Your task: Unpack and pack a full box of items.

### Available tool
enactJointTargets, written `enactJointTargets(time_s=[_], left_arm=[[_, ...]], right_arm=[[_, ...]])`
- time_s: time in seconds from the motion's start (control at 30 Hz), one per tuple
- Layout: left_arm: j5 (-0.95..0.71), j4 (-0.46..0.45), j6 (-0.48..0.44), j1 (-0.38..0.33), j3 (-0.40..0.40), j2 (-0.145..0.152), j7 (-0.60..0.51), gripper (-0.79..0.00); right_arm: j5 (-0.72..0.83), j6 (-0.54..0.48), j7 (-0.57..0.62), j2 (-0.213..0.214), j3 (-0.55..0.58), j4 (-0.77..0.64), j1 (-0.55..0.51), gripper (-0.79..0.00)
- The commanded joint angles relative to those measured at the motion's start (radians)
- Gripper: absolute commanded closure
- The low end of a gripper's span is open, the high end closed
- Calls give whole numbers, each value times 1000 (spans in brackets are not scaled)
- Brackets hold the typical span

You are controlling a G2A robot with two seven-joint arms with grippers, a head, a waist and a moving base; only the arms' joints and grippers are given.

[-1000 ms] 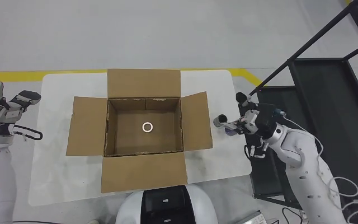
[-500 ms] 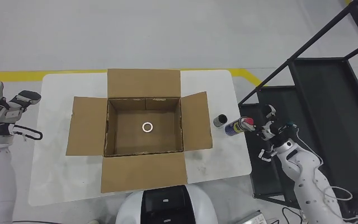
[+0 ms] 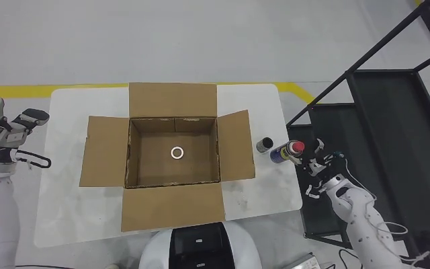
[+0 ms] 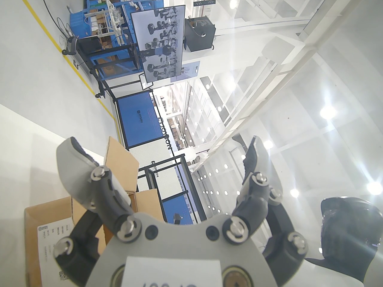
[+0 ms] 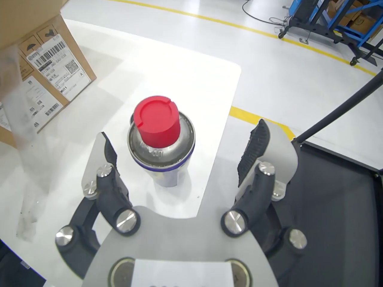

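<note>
The open cardboard box [image 3: 235, 144] sits mid-table with all flaps folded out. A small white ring [image 3: 177, 152] lies on its floor. A spray can [image 3: 287, 151] with a red cap stands upright by the table's right edge, next to a small dark cylinder [image 3: 265, 144]. My right gripper [image 3: 316, 160] hangs just off that edge, open, with nothing in it. In the right wrist view the spray can [image 5: 161, 141] stands beyond the open right gripper [image 5: 182, 137], apart from its pads. My left gripper [image 4: 163, 146] is open and tilted up toward the ceiling, at the table's far left [image 3: 20, 126].
A black metal rack [image 3: 376, 121] stands close against the table's right side, under the right arm. The box's labelled side wall [image 5: 51, 67] is near the can. A blurred translucent streak shows beside it in the right wrist view. Bare white table [image 3: 67, 195] lies left of the box.
The right gripper came down from over the spray can, which stands on the table, and drew back to the right past the table edge. The left arm has not moved.
</note>
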Motion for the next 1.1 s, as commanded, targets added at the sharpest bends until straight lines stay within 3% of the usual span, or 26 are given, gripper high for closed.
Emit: enactJointTargets(time_s=[0.0,0.5,0.53,0.57,0.67,1.07], left_arm=[[0,0,0,0,0,0,0,-785],[0,0,0,0,0,0,0,-785],[0,0,0,0,0,0,0,-785],[0,0,0,0,0,0,0,-785],[0,0,0,0,0,0,0,-785],[0,0,0,0,0,0,0,-785]], right_arm=[[-3,-1,4,-2,-14,23,12,-785],[19,-48,41,-16,-113,174,142,-767],[25,-55,38,-16,-116,182,149,-597],[30,-62,33,-17,-119,192,156,-376],[31,-72,26,-17,-123,206,166,0],[13,-84,-7,-15,-139,222,176,0]])
